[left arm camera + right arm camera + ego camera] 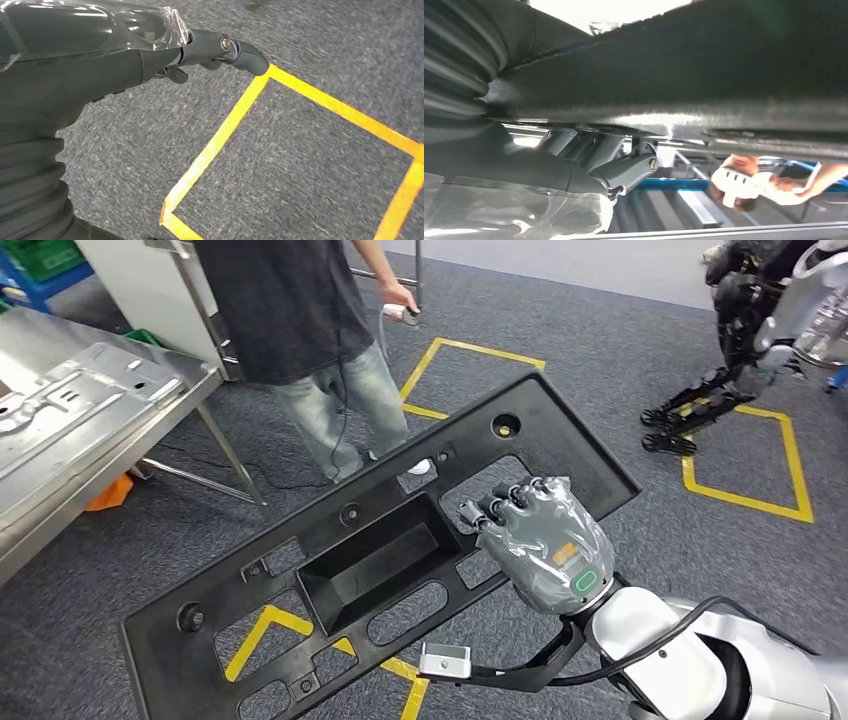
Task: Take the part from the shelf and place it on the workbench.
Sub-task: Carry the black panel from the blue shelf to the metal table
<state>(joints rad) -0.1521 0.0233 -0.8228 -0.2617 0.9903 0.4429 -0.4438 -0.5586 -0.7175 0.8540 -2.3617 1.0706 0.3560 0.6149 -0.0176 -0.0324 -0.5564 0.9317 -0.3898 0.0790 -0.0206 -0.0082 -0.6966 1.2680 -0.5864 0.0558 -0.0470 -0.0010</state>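
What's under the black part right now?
Under the black part, grey carpet and yellow floor tape show through its cutouts. The right hand grips its edge. The solid panel hides the rest of the floor.

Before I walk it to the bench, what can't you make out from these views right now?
- Head view: the black part's lower left corner is cut off by the picture's edge.
- Head view: the right hand covers its own hold on the part.
- Head view: the workbench runs off the edge.
- Left wrist view: the left hand's other fingers are hidden behind it.
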